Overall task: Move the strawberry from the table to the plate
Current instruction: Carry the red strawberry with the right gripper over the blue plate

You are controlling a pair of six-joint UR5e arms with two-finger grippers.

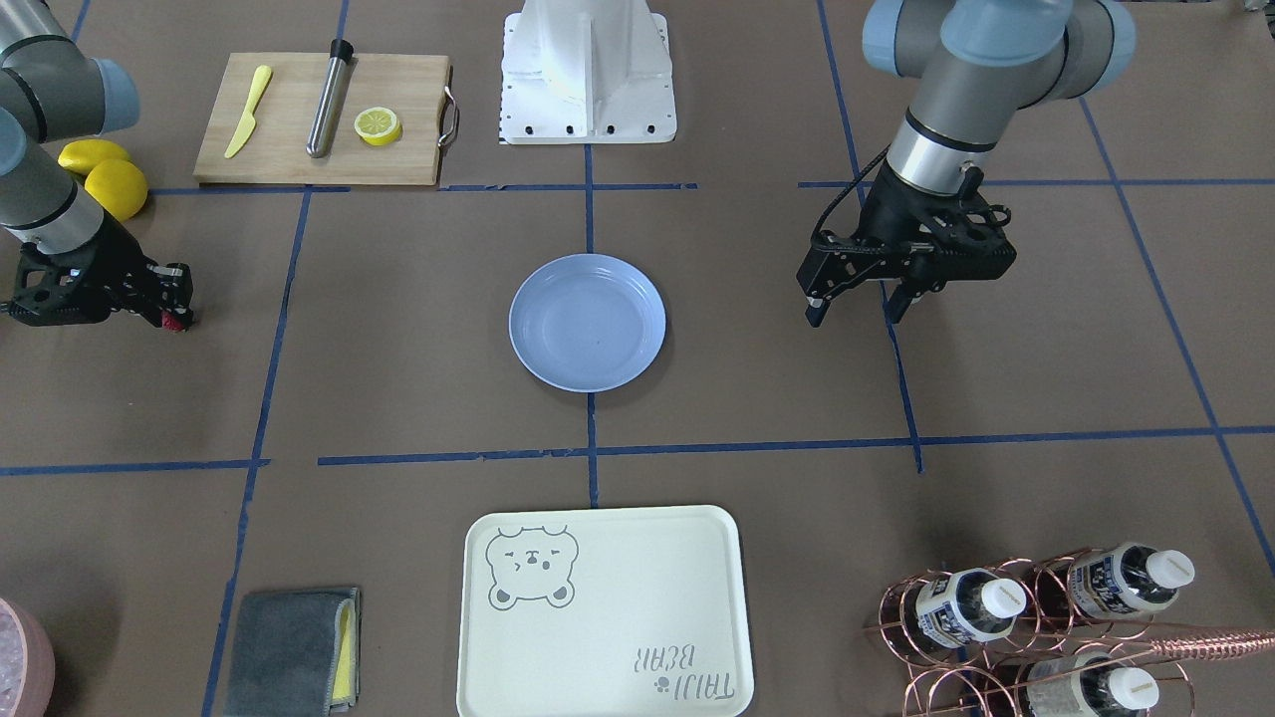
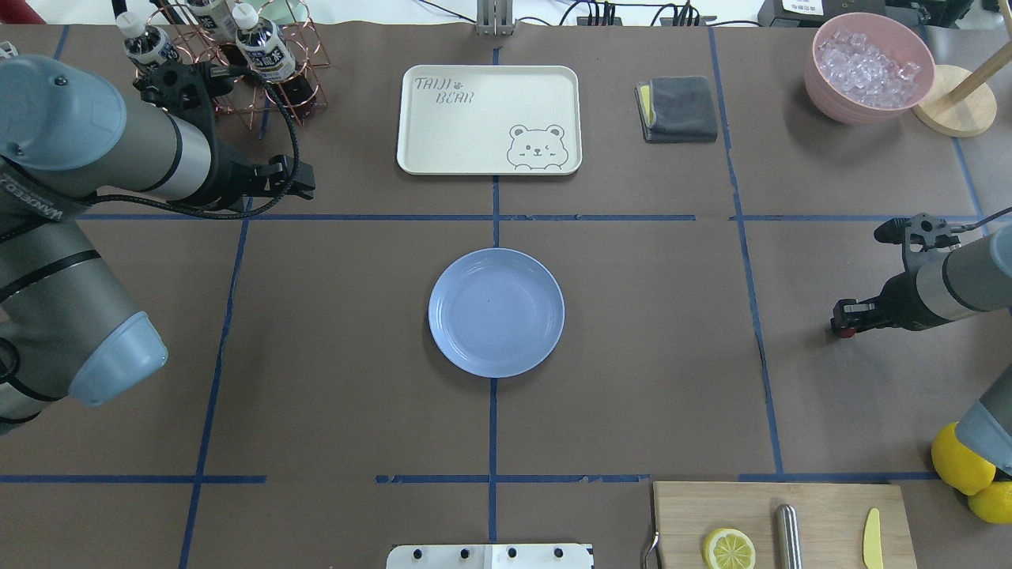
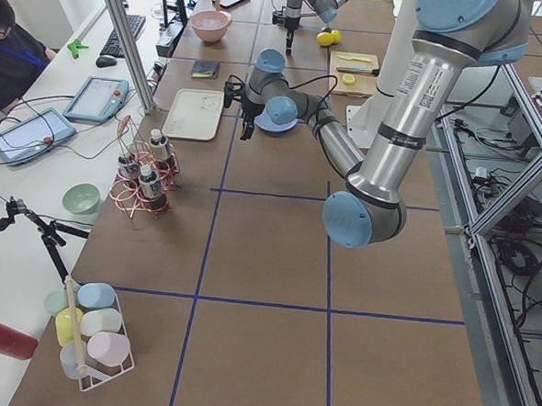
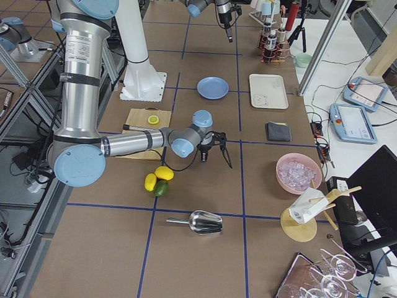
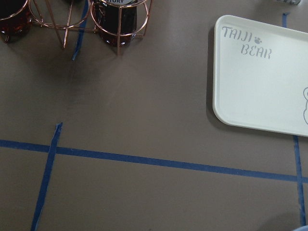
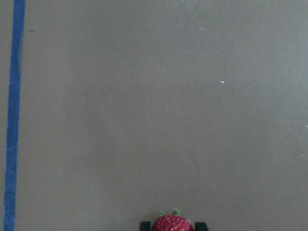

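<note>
1. Your right pincer [image 1: 176, 316] is closed on the strawberry [image 6: 172, 224]. In the right wrist view the red berry sits pinched between the two black fingertips, with bits of green cap on top.
2. That pincer hangs low over the brown worktop [image 1: 398, 398] on the robot's right side, well apart from the plate [image 1: 588, 322]. You cannot tell from these views whether the berry touches the paper.
3. The light-blue plate lies at the middle of the worktop, on a blue tape line.
4. Your left pincer [image 1: 855, 313] is open. Its two fingers are spread and point down at the worktop on the other side of the plate.
5. Whole lemons [image 1: 117, 187] lie just beside your right arm, near a wooden cutting board [image 1: 289, 149]. The board carries a lemon half [image 1: 378, 125], a yellow knife [image 1: 247, 111] and a metal rod [image 1: 329, 98].
6. The cream bear tray [image 1: 618, 597] lies on the side of the plate away from the robot's base. The left wrist view shows its corner and the foot of a copper bottle rack [image 5: 118, 29].
</note>
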